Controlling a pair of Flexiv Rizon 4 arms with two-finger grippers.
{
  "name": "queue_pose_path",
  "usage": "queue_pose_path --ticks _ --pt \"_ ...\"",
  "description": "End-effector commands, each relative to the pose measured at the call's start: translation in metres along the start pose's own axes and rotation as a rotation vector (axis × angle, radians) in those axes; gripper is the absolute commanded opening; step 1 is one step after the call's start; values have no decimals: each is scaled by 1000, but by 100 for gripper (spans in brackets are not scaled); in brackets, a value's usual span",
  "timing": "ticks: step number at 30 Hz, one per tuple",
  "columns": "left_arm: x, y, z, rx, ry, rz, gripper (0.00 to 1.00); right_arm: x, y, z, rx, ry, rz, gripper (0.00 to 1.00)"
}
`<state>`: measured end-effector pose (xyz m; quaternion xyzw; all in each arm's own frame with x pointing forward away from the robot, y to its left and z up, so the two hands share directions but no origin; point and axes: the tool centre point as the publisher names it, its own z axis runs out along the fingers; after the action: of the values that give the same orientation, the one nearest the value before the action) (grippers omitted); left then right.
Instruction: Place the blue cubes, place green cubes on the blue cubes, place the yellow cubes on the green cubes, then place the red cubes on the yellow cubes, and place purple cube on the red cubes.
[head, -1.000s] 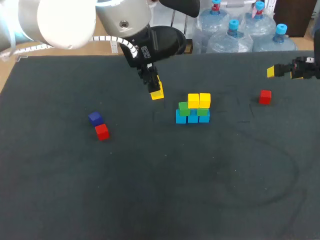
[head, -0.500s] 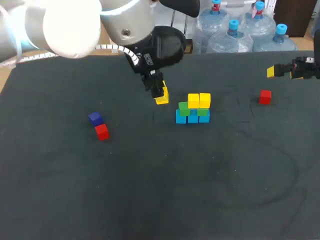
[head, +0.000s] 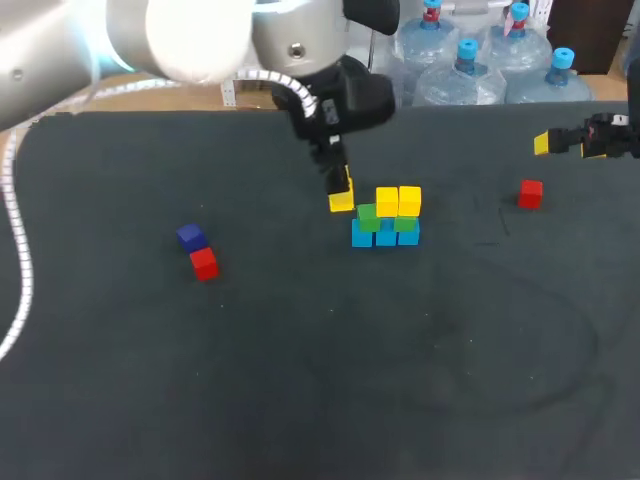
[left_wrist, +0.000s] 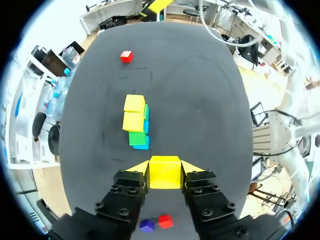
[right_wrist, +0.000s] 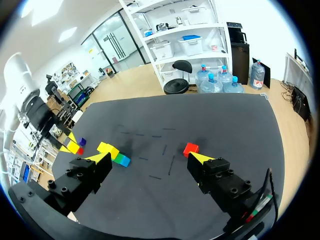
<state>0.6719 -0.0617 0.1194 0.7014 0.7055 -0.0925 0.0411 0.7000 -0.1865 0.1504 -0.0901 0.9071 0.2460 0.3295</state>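
1. Pinched from two sides in the left gripper (left_wrist: 165, 168): a yellow cube (left_wrist: 165, 176), held above the table (head: 300, 380), just beside the stack (head: 386, 222) on its left.
2. In the stack: blue cubes (head: 386, 237) at the bottom, green cubes (head: 368, 216) on them, two yellow cubes (head: 398, 200) on top; nearest the held cube, one green left bare.
3. Well right of the stack, a red cube (head: 530, 193); well left, a second red cube (head: 204, 263) just beside a purple cube (head: 191, 237).
4. Coming in from the far left, the left arm (head: 300, 60), bent over the table's middle, fingers pointing down.
5. At the far right edge, the right gripper (right_wrist: 150, 159), fingers spread wide apart, the red cube ahead of it.
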Motion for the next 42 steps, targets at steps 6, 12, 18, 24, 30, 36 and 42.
queue_pose_path --ticks 6,12,18,24,30,36,42 --pt "-15 24 6 70 145 -22 0 0 0 0 1 -1 0 100" --pt "-14 23 13 56 155 -47 0 0 0 0 1 -1 0 100" --pt "-12 19 25 36 137 -66 0 0 0 0 1 -1 0 100" --pt "-13 17 32 13 119 -46 0 0 0 0 1 -1 0 100" --pt "-11 20 38 -12 105 -15 0 0 0 0 1 -1 0 100" --pt "-8 27 40 -22 106 10 0 0 0 0 1 -1 0 100" --pt "-2 33 42 -21 101 9 0 0 0 0 1 -1 0 100"
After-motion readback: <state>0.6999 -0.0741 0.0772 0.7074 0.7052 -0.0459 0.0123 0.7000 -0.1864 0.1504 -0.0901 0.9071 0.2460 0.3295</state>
